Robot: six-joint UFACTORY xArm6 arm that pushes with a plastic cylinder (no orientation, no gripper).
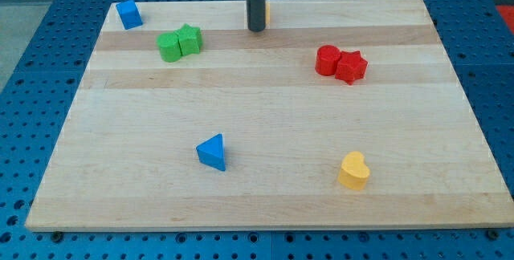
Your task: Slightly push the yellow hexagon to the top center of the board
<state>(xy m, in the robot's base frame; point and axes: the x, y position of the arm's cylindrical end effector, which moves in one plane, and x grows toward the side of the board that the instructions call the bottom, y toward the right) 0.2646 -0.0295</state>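
My dark rod comes down at the view's top centre, and my tip (pixel 255 29) rests on the wooden board (pixel 265 115) near its top edge. The yellow hexagon (pixel 267 10) shows only as a thin yellow sliver at the rod's right side; the rod hides the rest of it. My tip stands just in front of the hexagon and seems to touch it, though contact cannot be confirmed.
A blue block (pixel 128 14) sits at the top left corner. Two green blocks (pixel 179 43) touch left of my tip. A red cylinder (pixel 327 59) and a red star (pixel 352 67) touch at the right. A blue triangle (pixel 212 152) and a yellow heart (pixel 353 171) lie near the bottom.
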